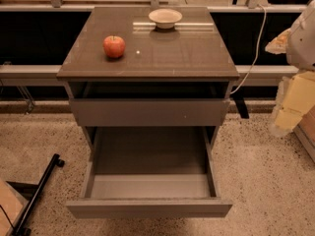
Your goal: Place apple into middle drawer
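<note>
The red apple [114,46] with yellowish patches stands on the left part of the brown cabinet top [187,53]. The middle drawer [150,186] is pulled far out below, showing a bare pale grey floor, long side walls and a plain front [147,209]. My gripper [289,113] hangs at the right edge of the view, beside the cabinet's right side and above the level of its top. It is far from the apple and holds nothing that I can see.
A shallow cream bowl [165,17] stands at the back middle of the cabinet top. A plain grey-brown front panel [150,112] sits above the open drawer. A black stand leg [37,191] lies on the speckled floor at lower left. A white cable [256,48] hangs behind the cabinet on the right.
</note>
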Action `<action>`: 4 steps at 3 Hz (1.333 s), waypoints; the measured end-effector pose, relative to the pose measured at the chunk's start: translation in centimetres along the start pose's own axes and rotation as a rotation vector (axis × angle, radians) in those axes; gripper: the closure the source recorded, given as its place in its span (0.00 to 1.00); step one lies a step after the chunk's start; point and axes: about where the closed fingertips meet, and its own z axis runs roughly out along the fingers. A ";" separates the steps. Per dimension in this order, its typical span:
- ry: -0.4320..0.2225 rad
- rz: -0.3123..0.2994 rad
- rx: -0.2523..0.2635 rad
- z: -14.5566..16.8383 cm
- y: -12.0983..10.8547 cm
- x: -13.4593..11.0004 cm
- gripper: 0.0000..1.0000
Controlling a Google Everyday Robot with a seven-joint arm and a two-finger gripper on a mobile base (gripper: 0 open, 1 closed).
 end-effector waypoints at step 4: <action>-0.178 -0.032 0.063 0.0 -7.0 -5.5 0.00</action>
